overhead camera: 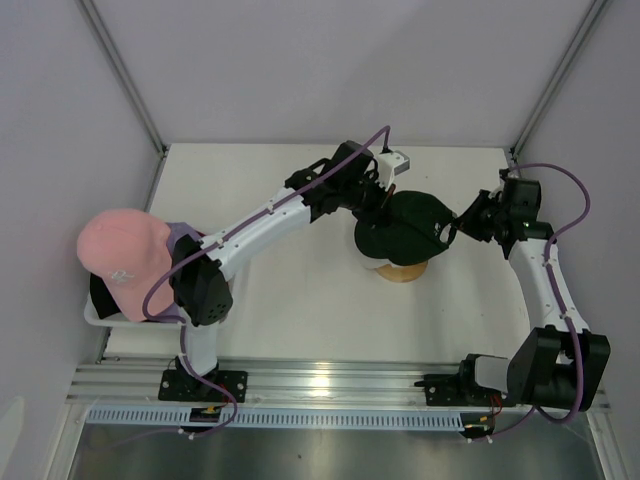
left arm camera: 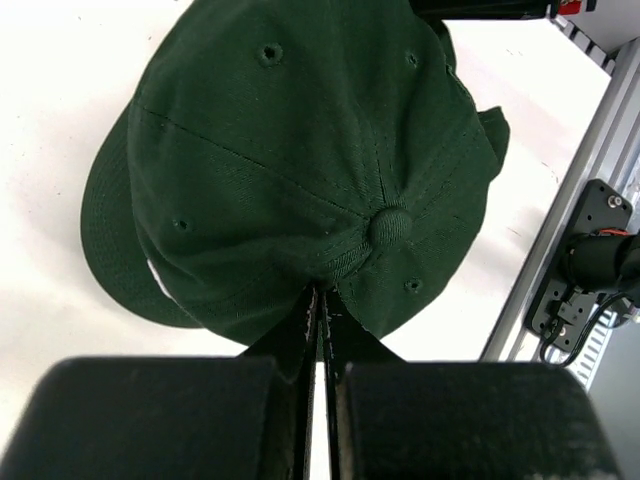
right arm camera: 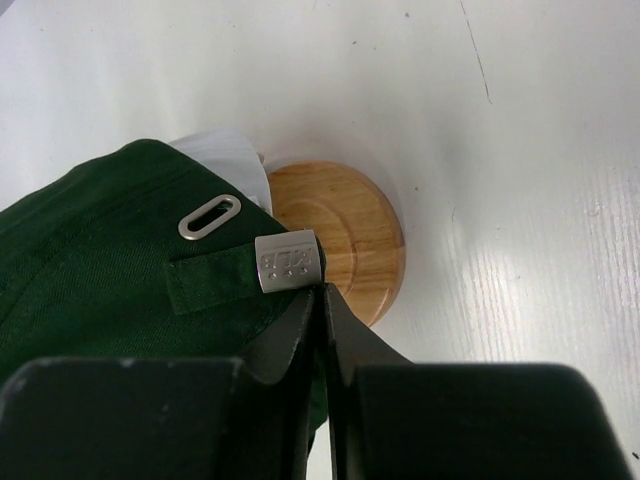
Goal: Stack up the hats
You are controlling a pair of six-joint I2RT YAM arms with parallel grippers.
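Note:
A dark green, near-black cap sits over the round wooden stand at mid-table. In the left wrist view the cap shows its crown and top button, and a bit of white cap peeks out under its brim. My left gripper is shut, pinching crown fabric by the button; from above it is at the cap's left side. My right gripper is shut on the cap's rear strap beside the metal buckle, above the stand. A pink cap and a lavender cap lie at the left.
The white mesh basket holds the pink cap's pile at the table's left edge, close to the left arm's base. An aluminium rail runs along the near edge. White walls and corner posts enclose the table.

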